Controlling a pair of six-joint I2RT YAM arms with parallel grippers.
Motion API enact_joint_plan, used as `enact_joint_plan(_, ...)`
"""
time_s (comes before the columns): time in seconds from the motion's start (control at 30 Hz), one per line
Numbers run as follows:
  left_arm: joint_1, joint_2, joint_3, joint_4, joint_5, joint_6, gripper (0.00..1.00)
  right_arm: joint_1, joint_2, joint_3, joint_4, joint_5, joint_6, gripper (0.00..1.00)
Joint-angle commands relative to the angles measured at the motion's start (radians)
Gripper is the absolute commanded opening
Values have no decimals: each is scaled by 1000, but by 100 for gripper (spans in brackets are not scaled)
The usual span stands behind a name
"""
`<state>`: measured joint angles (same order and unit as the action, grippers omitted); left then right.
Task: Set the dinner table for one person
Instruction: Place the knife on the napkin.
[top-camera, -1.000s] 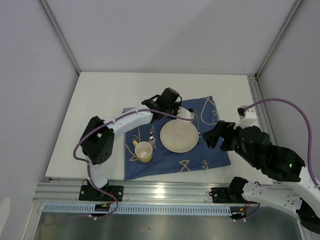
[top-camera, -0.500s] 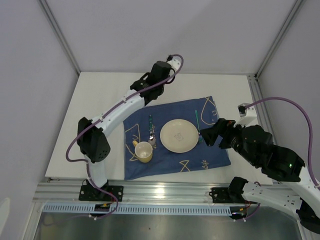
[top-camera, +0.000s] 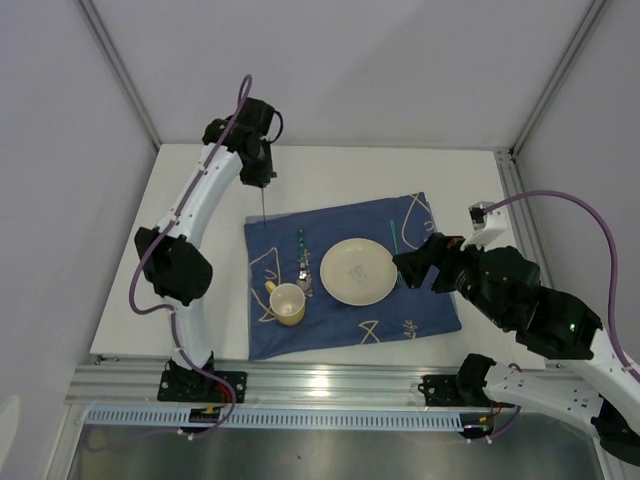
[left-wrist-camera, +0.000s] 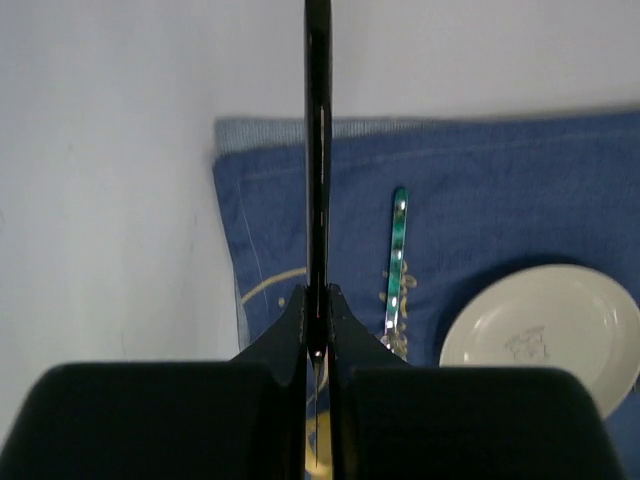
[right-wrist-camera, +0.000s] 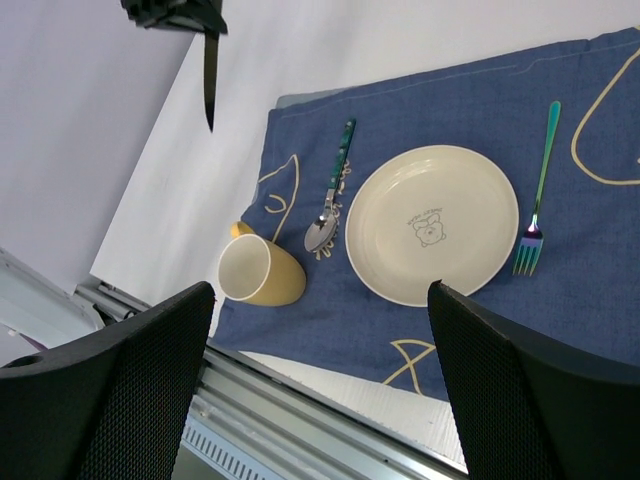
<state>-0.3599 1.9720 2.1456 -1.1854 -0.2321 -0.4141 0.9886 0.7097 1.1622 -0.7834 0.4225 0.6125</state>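
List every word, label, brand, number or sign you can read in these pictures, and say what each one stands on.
No text can be read in any view.
Plate: a small bear-like print at its centre, with what may be tiny lettering above it, too small to read.
Blue cloth: pale line drawings only, no lettering.
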Motion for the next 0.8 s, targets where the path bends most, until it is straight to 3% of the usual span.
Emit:
enact_joint_plan(0.0,18,-113,-130,1,307,-57,0,7,4,-15,65,-10,-19,91)
enact_joint_plan(0.2,52,-116,-257,20,485,0,0,10,11,-27,87,-24,-11,91)
enact_joint_plan(0.43,70,-147,-475,125,553,3,0,21,-1,-47,92,-19,13,90)
enact_joint_plan(0.77,108,-136,-612,277,652,5,0,51,-4,-50,85,-5,33,89)
